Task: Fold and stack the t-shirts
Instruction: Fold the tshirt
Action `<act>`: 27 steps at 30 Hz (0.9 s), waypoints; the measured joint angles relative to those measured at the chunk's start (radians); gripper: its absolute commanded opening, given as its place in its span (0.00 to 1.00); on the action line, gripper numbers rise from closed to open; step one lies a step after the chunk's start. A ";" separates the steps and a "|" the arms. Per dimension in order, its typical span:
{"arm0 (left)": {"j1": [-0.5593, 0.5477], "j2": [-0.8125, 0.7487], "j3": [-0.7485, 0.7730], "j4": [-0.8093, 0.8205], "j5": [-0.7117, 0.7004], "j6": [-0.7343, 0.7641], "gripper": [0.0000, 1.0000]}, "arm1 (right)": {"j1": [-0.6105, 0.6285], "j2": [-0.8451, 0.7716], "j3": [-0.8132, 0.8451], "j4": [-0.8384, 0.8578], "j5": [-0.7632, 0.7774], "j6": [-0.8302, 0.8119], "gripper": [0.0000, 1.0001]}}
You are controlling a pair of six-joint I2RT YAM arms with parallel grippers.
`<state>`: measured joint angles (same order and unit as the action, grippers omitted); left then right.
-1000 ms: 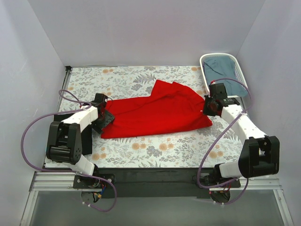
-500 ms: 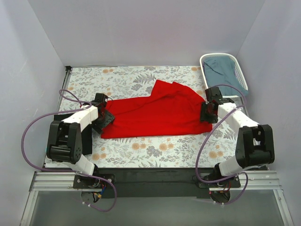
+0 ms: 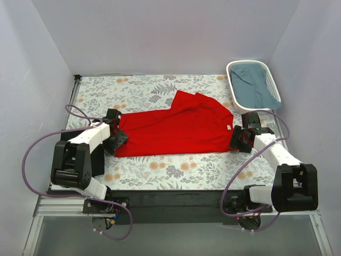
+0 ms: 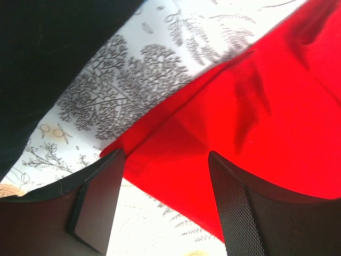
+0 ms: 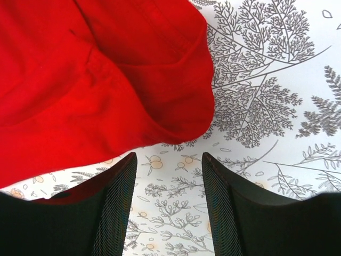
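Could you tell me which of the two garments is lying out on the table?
The red shirt, spread out on the flowered table; the blue-grey one sits bundled in the white basket at the far right.

Soft, even light fills the overhead view. The pale walls [image 3: 160,37] show no glare, and only faint shadows fall on the patterned surface [image 3: 176,170]. The red shirt [image 3: 178,128] looks strongly saturated, with mild shading in its folds. In the left wrist view a dark patch [image 4: 48,48] fills the upper left corner, and the left claw [image 4: 165,176] is dim against bright cloth. In the right wrist view the printed leaves are crisp, while the right claw [image 5: 169,176] sits in shade.
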<state>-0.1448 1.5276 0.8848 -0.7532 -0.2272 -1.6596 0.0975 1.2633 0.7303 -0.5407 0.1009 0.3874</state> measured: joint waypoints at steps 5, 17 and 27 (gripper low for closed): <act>0.002 0.000 -0.024 -0.003 0.000 -0.029 0.61 | -0.029 0.000 -0.053 0.075 -0.047 0.047 0.59; 0.002 -0.012 -0.026 -0.053 -0.015 -0.059 0.61 | -0.158 -0.021 -0.107 0.169 -0.105 0.056 0.38; 0.002 -0.089 -0.036 -0.083 -0.014 -0.066 0.61 | -0.190 -0.038 -0.120 0.199 -0.155 0.049 0.24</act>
<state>-0.1432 1.4391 0.8490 -0.8360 -0.2413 -1.7256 -0.0921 1.2255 0.6106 -0.3416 -0.0540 0.4362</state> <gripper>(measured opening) 0.613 0.268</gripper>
